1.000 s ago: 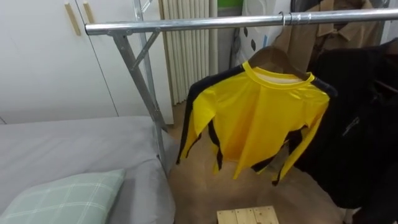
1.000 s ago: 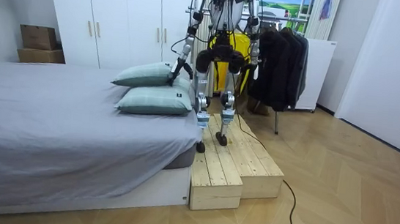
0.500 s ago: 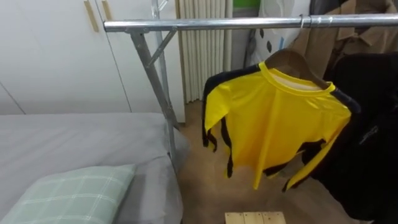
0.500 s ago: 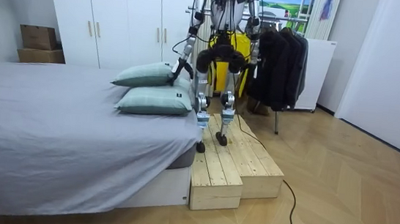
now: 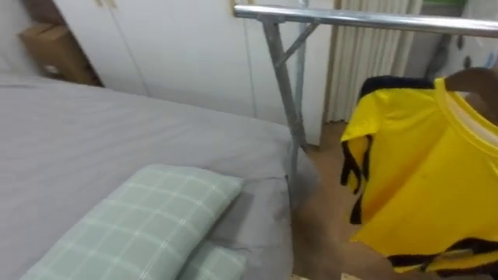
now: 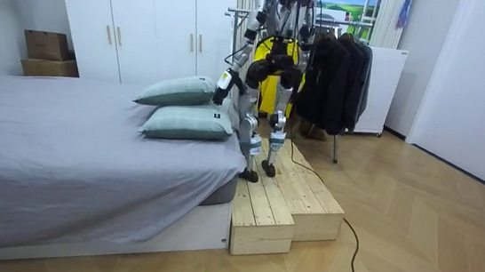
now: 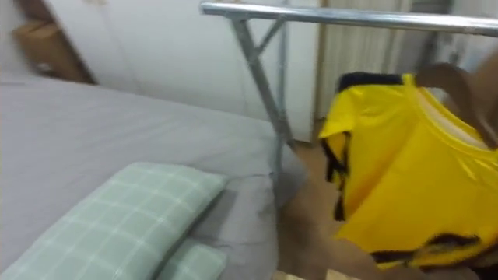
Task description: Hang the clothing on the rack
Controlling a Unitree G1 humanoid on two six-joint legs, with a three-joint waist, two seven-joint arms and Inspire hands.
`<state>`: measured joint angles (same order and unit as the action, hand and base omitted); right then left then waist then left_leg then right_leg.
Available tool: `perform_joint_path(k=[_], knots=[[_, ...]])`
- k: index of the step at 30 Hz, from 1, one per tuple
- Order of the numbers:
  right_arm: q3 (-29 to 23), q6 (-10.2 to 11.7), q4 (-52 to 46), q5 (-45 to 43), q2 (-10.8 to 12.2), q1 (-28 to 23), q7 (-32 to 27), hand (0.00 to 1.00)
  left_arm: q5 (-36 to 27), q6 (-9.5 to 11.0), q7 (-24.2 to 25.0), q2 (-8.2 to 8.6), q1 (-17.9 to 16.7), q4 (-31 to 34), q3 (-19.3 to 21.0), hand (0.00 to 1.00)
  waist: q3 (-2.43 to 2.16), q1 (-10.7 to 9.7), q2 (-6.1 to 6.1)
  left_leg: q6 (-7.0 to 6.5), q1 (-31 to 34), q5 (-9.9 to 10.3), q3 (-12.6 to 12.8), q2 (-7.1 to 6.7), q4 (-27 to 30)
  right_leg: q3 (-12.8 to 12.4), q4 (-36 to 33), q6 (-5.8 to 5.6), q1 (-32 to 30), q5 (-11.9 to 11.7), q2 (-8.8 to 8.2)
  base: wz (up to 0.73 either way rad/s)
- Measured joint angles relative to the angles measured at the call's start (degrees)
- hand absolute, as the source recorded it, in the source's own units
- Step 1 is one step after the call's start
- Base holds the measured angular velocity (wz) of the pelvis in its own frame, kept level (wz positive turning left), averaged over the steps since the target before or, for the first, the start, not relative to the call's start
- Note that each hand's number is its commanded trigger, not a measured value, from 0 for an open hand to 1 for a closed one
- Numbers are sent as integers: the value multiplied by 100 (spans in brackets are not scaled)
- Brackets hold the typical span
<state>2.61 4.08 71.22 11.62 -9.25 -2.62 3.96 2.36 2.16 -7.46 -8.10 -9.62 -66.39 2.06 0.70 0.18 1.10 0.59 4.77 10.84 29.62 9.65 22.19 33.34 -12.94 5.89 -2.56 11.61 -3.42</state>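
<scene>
The yellow long-sleeved jersey with black trim (image 5: 428, 179) hung on a brown wooden hanger (image 5: 475, 78) from the silver metal rail (image 5: 366, 17), at three o'clock in the eye views. The grey-sheeted bed (image 5: 93, 132) and a pale green checked pillow (image 5: 148, 225) lay toward seven o'clock. In the room view the robot stood on the raw wooden platform (image 6: 289, 203), facing the clothes rack, its left hand (image 6: 223, 82) near the pillows; whether that hand was released or clenched I cannot tell. The jersey looked hung already, so the step was probably finding another garment. None lay in sight, so a slow, balanced turn on the narrow platform would serve best.
</scene>
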Motion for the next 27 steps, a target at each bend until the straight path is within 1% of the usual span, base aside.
perform_joint_path(k=[1,2,3,4,5,6,7,8,9,10,11,12,13,14,15,16,17,18,19,20,21,22,23,24,25,26,27], knots=[[-1,-7,1,-3,1,-4,1,0,42,-15,41,-5,0,-5,2,0,7,-4,-7,11,-56,46,80,22,64,165,-2,-14,57,29,-24,154],[-12,-32,1,-1,3,-35,9,0,124,-41,93,-24,-11,-8,1,0,10,-12,-15,27,-182,156,204,52,169,520,-10,-46,168,95,-70,154],[-19,-57,4,-2,-1,-48,38,0,257,-55,153,-42,-19,-4,1,0,8,-1,-12,78,-287,258,230,63,168,812,-60,-68,227,170,-102,153],[-25,-57,8,-2,-5,-78,56,0,319,-60,173,-48,-19,-4,2,0,13,3,-17,92,-333,303,263,70,159,946,-106,-84,243,210,-126,134],[-53,-66,11,-18,0,-71,87,0,414,-91,206,-48,-20,-4,1,0,17,6,-22,107,-422,365,354,72,114,1128,-155,-125,282,257,-142,113],[-62,-64,11,-30,7,-65,116,0,524,-103,222,-47,-11,-3,13,0,15,16,-19,130,-457,400,385,71,61,1324,-178,-153,330,282,-156,101],[-68,-63,11,-40,11,-63,128,0,613,-105,227,-47,-5,-3,15,0,16,20,-15,130,-456,406,386,69,33,1415,-179,-160,361,286,-160,77],[-89,-57,12,-52,24,-66,185,0,784,-108,243,-50,13,-1,19,0,9,16,-18,128,-449,409,379,63,5,1619,-191,-173,419,294,-193,47],[-113,-57,17,-37,28,-66,218,0,870,-109,248,-48,28,2,18,0,11,13,-21,127,-449,408,379,54,-19,1725,-202,-179,447,298,-215,54],[-126,-64,36,70,29,-68,268,0,975,-109,247,-40,74,0,-7,0,7,-1,-26,134,-457,403,362,4,-102,1809,-274,-211,455,326,-273,39],[-129,-113,35,214,29,-62,296,0,979,-113,232,-29,92,-6,-12,0,5,13,-46,144,-495,393,342,-69,-204,1819,-377,-246,447,352,-349,31],[-128,-136,39,268,25,-69,306,0,973,-113,218,-24,79,-12,-11,0,5,16,-56,140,-525,393,341,-108,-265,1821,-419,-253,451,365,-389,16],[-136,-178,41,364,19,-94,308,0,975,-128,188,-10,77,-16,-6,0,-5,2,-70,117,-541,386,333,-152,-329,1871,-515,-275,451,382,-470,16],[-168,-189,43,409,19,-124,305,0,987,-143,173,-15,110,-16,-6,0,-15,-7,-84,77,-499,393,294,-155,-355,1921,-590,-285,492,387,-535,32],[-166,-233,57,458,19,-137,303,0,1075,-156,170,-37,137,-15,0,0,-31,-53,-102,21,-445,415,197,-201,-366,2033,-653,-296,517,386,-601,41],[-166,-250,70,503,20,-137,309,0,1096,-163,165,-48,162,-15,-2,0,-36,-121,-107,-17,-429,416,113,-242,-384,2088,-709,-312,532,386,-648,57],[-180,-262,118,615,14,-136,325,0,1125,-189,149,-58,187,-56,-4,0,-54,-198,-111,-75,-426,397,-55,-305,-449,2124,-808,-366,571,357,-708,72],[-266,-273,201,698,11,-135,352,0,1124,-192,151,-61,222,-124,0,0,-67,-300,-95,-129,-419,380,-264,-371,-476,1994,-923,-410,615,324,-781,85],[-351,-285,236,738,14,-150,366,0,1128,-200,152,-68,245,-167,-5,0,-62,-369,-88,-167,-419,377,-418,-408,-475,1777,-987,-451,641,299,-806,118],[-536,-292,238,827,34,-220,374,0,1132,-224,153,-91,289,-245,-6,0,-53,-533,-136,-256,-427,349,-690,-497,-487,1068,-1114,-514,645,263,-834,134],[-674,-294,248,858,43,-253,372,0,1096,-235,150,-104,298,-250,-4,0,-60,-612,-145,-314,-444,325,-942,-577,-486,503,-1190,-598,642,214,-819,124],[-710,-298,260,850,47,-282,372,0,1066,-234,146,-105,295,-248,1,0,-55,-614,-136,-336,-453,318,-1045,-610,-494,249,-1193,-639,646,187,-792,99],[-768,-324,272,823,65,-295,367,0,1046,-233,135,-116,295,-246,13,0,-59,-607,-158,-375,-480,307,-1263,-689,-511,-211,-1127,-703,666,151,-706,70],[-796,-356,272,820,68,-292,369,0,1016,-231,135,-125,294,-241,14,0,-66,-603,-169,-395,-488,301,-1380,-738,-520,-438,-1050,-727,687,141,-647,89],[-851,-424,272,819,66,-295,357,0,947,-228,136,-141,295,-230,20,0,-73,-603,-203,-421,-494,291,-1606,-804,-524,-905,-863,-762,782,106,-535,88],[-865,-481,266,792,68,-283,300,0,948,-218,138,-156,289,-229,82,0,-75,-572,-251,-448,-494,275,-1773,-876,-551,-1332,-665,-793,877,81,-451,91],[-915,-548,261,656,67,-292,245,0,957,-213,138,-158,252,-234,200,0,-69,-490,-274,-457,-491,269,-1892,-926,-561,-1613,-496,-862,975,39,-396,61]])
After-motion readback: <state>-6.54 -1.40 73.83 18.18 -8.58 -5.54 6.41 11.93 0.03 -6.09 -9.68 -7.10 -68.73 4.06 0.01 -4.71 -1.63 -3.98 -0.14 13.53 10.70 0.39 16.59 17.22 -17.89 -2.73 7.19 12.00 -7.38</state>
